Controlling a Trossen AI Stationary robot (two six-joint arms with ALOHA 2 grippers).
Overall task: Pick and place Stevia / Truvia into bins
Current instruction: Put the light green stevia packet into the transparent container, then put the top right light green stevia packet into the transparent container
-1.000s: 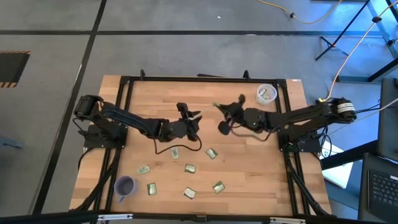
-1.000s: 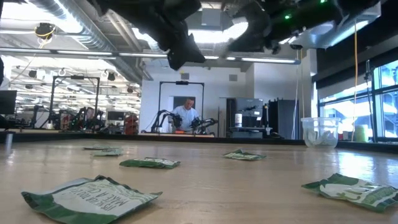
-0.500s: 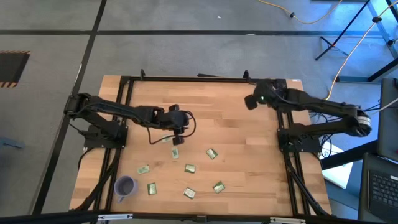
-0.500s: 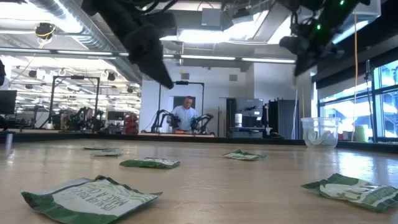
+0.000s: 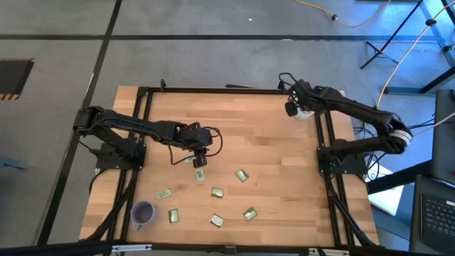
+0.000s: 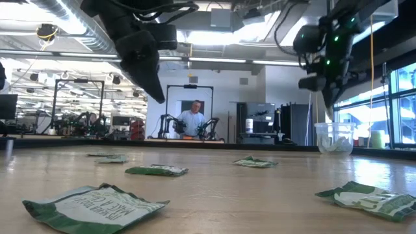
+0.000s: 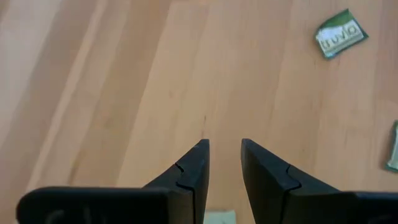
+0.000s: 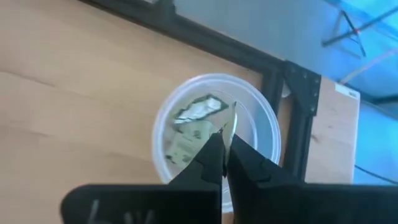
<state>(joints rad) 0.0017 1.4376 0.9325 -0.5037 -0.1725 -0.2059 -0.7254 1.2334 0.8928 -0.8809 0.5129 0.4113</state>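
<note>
Right fingers (image 8: 208, 160) pressed together on a thin sachet (image 8: 234, 118) held edge-on, directly above the translucent white cup (image 8: 158, 134). Risk here: letting go while off-centre, or the sachet clinging to a finger, and it tips over the rim onto the counter (image 8: 74, 93) or the black frame beside the cup. Safer to release low, over the middle.

Left fingers (image 7: 193, 171) slightly apart, well away from the white cup toward the counter's middle, hovering over a loose sachet (image 5: 200, 173). Narrow gap, flat target: could skid it aside or pinch only a corner.

White cup: several sachets (image 8: 189, 134) already inside. Purple cup (image 5: 143, 212), at the corner diagonally opposite the white cup: contents not discernible. Seven other sachets (image 5: 217, 192) scattered between the two cups.
</note>
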